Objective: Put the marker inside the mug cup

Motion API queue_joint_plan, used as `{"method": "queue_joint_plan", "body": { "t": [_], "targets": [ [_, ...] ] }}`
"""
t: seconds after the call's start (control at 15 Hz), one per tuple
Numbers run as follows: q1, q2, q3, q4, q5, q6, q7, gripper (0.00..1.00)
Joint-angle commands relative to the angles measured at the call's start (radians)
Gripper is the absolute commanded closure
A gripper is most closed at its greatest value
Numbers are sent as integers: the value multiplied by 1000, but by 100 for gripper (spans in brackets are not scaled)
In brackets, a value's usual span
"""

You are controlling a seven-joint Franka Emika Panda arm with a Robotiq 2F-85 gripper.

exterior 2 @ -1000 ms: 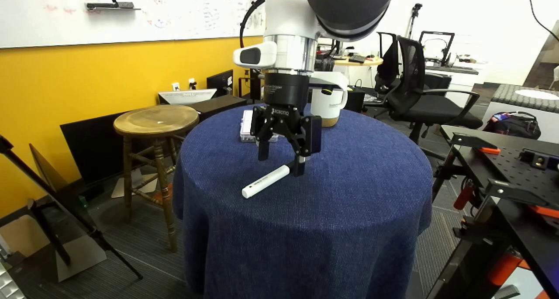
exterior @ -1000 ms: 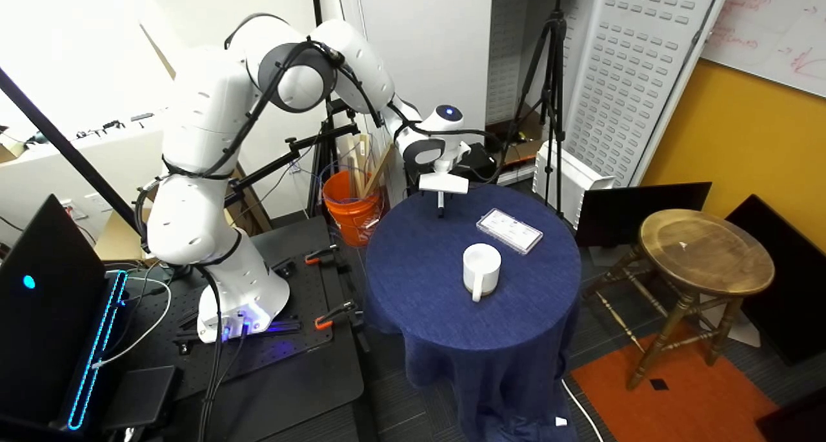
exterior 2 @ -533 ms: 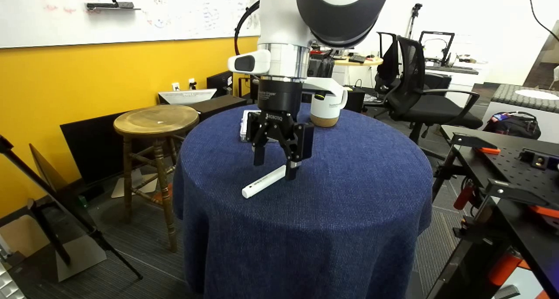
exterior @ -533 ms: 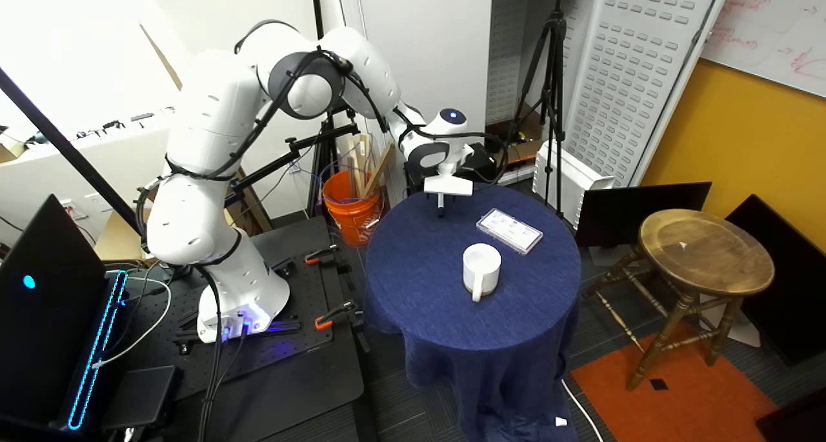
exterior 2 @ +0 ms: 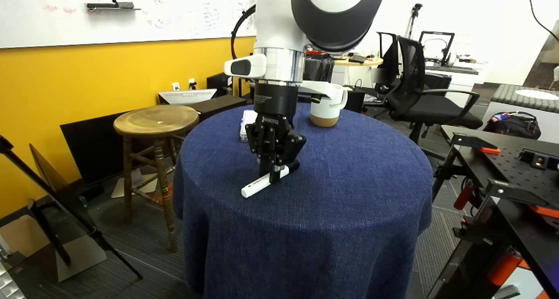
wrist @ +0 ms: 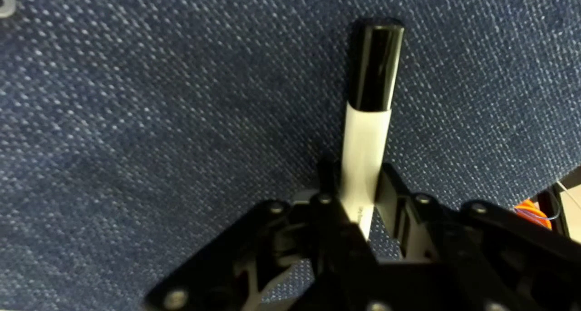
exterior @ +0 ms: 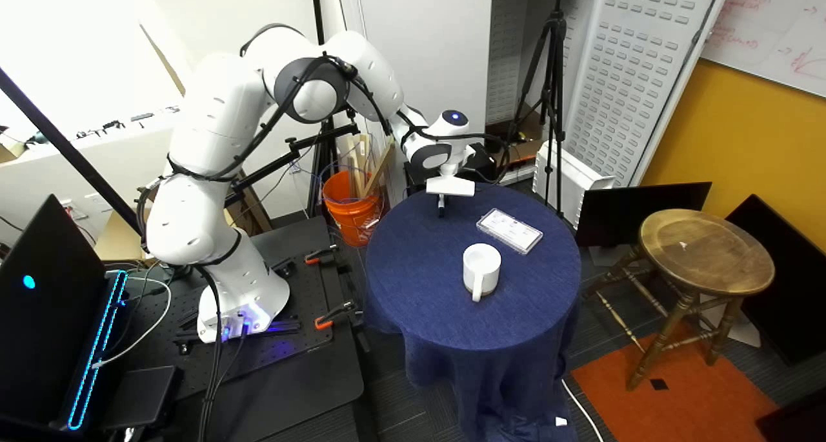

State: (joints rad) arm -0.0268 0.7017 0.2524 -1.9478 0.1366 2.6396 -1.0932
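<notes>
Pincer [exterior 2: 269,176] narrow, closing around the marker [wrist: 368,125] near mid-length; long axis runs across the closing line. Marker lies flat on the desk [exterior 2: 358,181], mug [exterior: 481,269] well apart. I expect lifting, then tipping upright.

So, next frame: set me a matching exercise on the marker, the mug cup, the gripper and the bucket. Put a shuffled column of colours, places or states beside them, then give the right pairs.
Column one
1. marker
2. mug cup
3. gripper
4. bucket

Column two
A. orange, with wooden strips rising out of it
B. upright on the blue cloth, apart from the gripper
C. closing on something slim
D. white, with a glossy black end

Right pairs: 1-D, 2-B, 3-C, 4-A.
</notes>
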Motion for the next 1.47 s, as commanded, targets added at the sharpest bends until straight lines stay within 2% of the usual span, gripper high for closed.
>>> {"method": "queue_joint_plan", "body": {
  "t": [0.0, 0.13, 0.4, 0.67, 1.4],
  "targets": [
    [-19, 17, 21, 20, -24, 13, 13, 99],
    [-20, 16, 21, 20, -24, 12, 13, 95],
    [-23, -6, 30, -3, -11, 11, 27, 95],
    [-20, -71, 32, -68, 5, 28, 104, 95],
    [-24, -315, 24, -281, -10, 208, 306, 95]
  ]
}}
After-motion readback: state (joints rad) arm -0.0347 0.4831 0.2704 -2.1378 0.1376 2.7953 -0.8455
